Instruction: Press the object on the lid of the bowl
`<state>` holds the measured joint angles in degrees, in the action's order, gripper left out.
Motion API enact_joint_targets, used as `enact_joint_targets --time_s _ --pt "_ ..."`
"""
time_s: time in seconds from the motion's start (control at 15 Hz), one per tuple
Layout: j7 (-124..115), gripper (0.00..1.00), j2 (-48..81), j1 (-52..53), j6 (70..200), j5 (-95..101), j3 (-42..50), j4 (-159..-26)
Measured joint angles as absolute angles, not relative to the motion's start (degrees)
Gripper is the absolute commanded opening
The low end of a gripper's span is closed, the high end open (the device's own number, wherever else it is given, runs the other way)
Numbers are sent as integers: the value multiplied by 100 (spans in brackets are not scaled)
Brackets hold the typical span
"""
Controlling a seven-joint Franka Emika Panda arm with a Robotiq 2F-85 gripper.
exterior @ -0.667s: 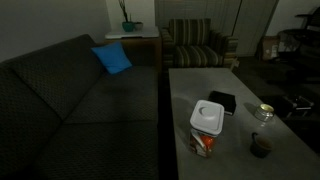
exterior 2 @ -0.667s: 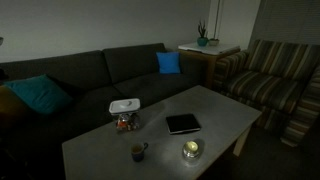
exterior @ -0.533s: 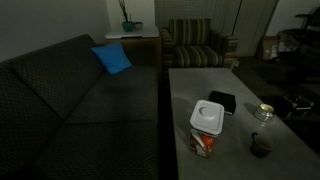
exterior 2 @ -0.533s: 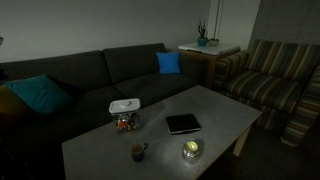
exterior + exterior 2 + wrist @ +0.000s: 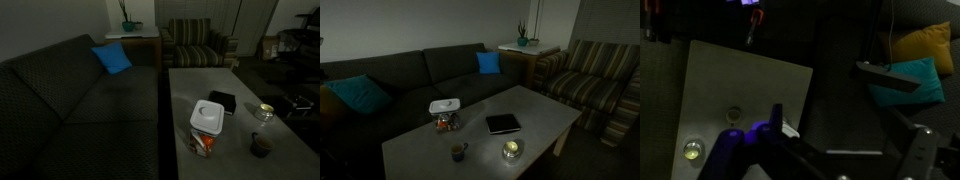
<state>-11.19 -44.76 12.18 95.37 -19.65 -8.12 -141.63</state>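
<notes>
The object [image 5: 206, 109], a small grey tab, sits on the white lid [image 5: 212, 120] of the bowl [image 5: 205, 143], low and right of centre in an exterior view, at the near end of the table [image 5: 200, 80]. It looks stiff, and probably wants a straight push down on its middle; the light tub might skid or tip. The gripper [image 5: 845, 148] shows only as dark shapes along the wrist view's bottom edge. It holds nothing visible, and I cannot tell whether its jaws are spread.

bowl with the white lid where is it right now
In an exterior view the bowl stands at the table edge nearest the sofa, near the flat black item.
</notes>
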Motion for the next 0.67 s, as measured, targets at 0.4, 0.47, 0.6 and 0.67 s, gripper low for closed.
enact_joint_targets --time_s 0.4,0.47,0.6,0.67 --pt "-1459 100 -4197 1146 9922 -2015 -1068 -14174" --pt "-1527 100 -4088 1144 10025 -2035 -1132 -14181" --pt "-1630 100 -3839 1144 10243 -2121 -1235 -14199" --pt "-1687 100 -3706 1144 10386 -2170 -1274 -14216"
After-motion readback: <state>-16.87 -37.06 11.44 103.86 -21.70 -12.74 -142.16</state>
